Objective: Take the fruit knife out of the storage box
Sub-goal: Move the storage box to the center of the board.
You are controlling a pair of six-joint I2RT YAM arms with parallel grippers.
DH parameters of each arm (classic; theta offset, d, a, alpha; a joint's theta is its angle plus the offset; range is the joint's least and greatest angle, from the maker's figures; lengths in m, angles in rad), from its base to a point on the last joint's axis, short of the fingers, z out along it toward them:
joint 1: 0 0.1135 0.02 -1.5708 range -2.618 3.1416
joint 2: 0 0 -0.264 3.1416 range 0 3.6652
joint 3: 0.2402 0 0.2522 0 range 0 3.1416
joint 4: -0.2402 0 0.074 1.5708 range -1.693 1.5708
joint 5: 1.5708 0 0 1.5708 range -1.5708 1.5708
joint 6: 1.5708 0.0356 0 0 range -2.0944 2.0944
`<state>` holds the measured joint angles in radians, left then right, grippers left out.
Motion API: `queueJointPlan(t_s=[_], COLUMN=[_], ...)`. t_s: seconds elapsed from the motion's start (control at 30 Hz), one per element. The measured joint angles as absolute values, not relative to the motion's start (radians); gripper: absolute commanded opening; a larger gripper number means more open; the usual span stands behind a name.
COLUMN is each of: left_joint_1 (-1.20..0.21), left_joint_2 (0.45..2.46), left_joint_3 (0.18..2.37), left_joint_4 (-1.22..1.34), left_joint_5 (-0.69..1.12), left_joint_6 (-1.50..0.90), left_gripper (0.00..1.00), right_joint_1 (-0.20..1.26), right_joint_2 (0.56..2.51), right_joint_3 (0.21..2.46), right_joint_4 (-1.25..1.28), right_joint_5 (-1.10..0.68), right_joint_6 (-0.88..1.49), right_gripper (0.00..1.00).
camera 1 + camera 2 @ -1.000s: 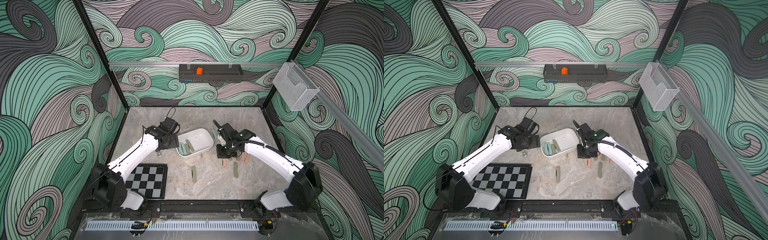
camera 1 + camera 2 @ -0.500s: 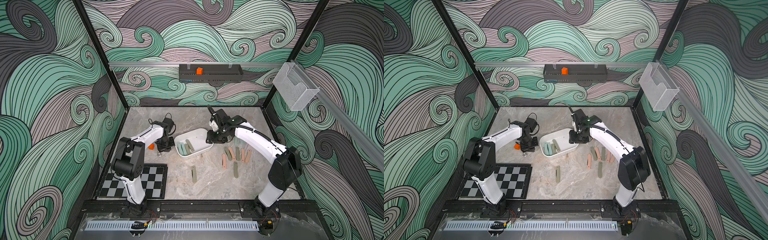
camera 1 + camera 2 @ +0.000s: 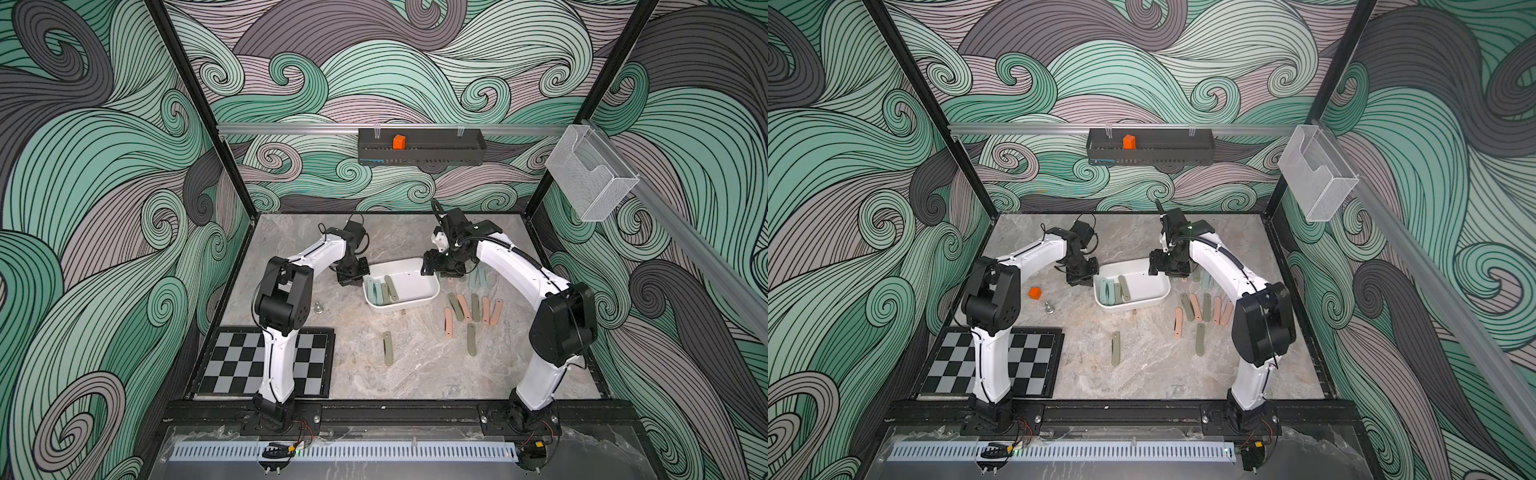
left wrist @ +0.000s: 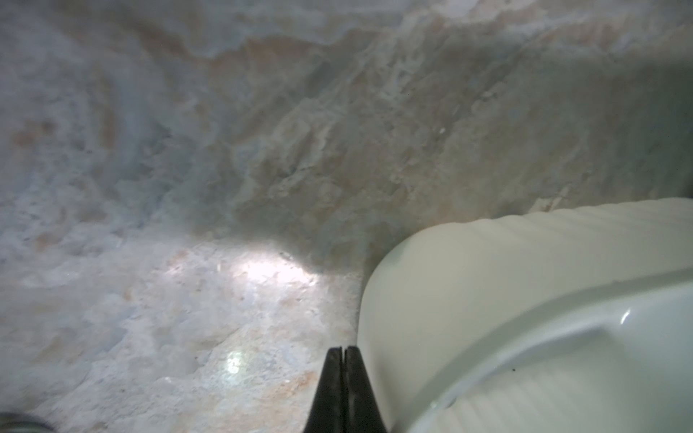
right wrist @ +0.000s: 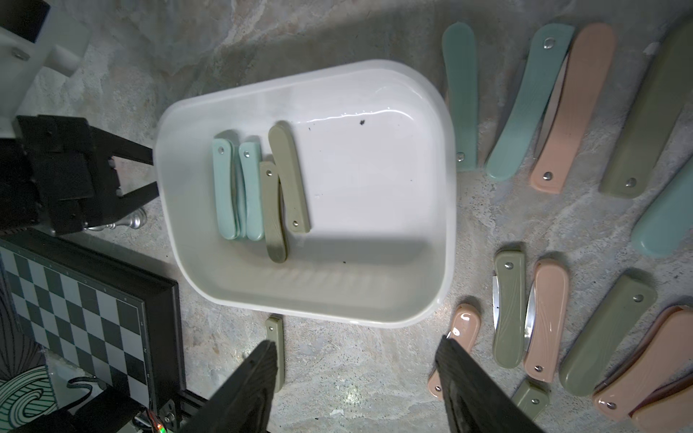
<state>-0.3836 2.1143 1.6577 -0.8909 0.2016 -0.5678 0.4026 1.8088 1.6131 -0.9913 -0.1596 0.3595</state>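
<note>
The white storage box (image 3: 415,280) (image 3: 1144,286) (image 5: 356,187) sits mid-table. Several folded fruit knives lie at its left end, pale teal (image 5: 225,195) and olive (image 5: 288,180) (image 3: 390,287) (image 3: 1123,287). My left gripper (image 3: 351,276) (image 3: 1081,274) (image 4: 341,349) is shut and empty. It stands low on the table against the outside of the box's left wall (image 4: 487,300). My right gripper (image 3: 434,266) (image 3: 1160,268) (image 5: 356,356) hangs open and empty over the box's far right rim, with nothing between its fingers (image 5: 262,363).
Several folded knives (image 3: 469,307) (image 5: 551,112) lie on the table right of the box; single olive ones (image 3: 387,348) (image 3: 471,338) lie nearer the front. A chessboard (image 3: 311,365), a silver pawn (image 3: 318,307) and an orange cube (image 3: 1035,293) are on the left. A black tray (image 3: 436,147) and a mesh basket (image 3: 590,178) hang on the walls.
The right gripper has left the knives laid out on the table, moved to the box's far right rim and opened. The left arm has re-posed, its gripper now at the box's left wall.
</note>
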Motion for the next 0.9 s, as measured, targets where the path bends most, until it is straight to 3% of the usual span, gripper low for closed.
queueJointPlan(t_s=[0.2, 0.27, 0.33, 0.43, 0.53, 0.63, 0.8, 0.9], left_joint_1=[-0.414, -0.417, -0.418, -0.426, -0.455, -0.505, -0.589, -0.626], left_joint_2=[2.162, 2.154, 2.133, 2.079, 2.033, 2.018, 2.038, 2.064], left_joint_3=[1.755, 1.759, 1.759, 1.768, 1.824, 1.884, 1.922, 1.923], left_joint_4=[-0.953, -0.983, -1.015, -1.048, -1.076, -1.077, -1.078, -1.078], left_joint_5=[0.151, 0.112, 0.073, 0.04, 0.034, 0.051, 0.082, 0.098], left_joint_6=[-0.55, -0.551, -0.55, -0.55, -0.565, -0.588, -0.641, -0.665], left_gripper=[0.03, 0.2, 0.44, 0.61, 0.68, 0.73, 0.99, 0.99], right_joint_1=[0.403, 0.403, 0.403, 0.403, 0.403, 0.403, 0.399, 0.385], right_joint_2=[1.828, 1.828, 1.827, 1.81, 1.776, 1.745, 1.703, 1.668], right_joint_3=[1.631, 1.631, 1.627, 1.586, 1.528, 1.497, 1.474, 1.447], right_joint_4=[-0.991, -0.991, -0.988, -0.968, -0.958, -0.955, -0.945, -0.942], right_joint_5=[-0.188, -0.193, -0.194, -0.197, -0.198, -0.196, -0.192, -0.189], right_joint_6=[0.354, 0.354, 0.354, 0.357, 0.365, 0.366, 0.364, 0.364], right_gripper=[0.74, 0.74, 0.74, 0.82, 0.93, 0.94, 0.95, 0.95])
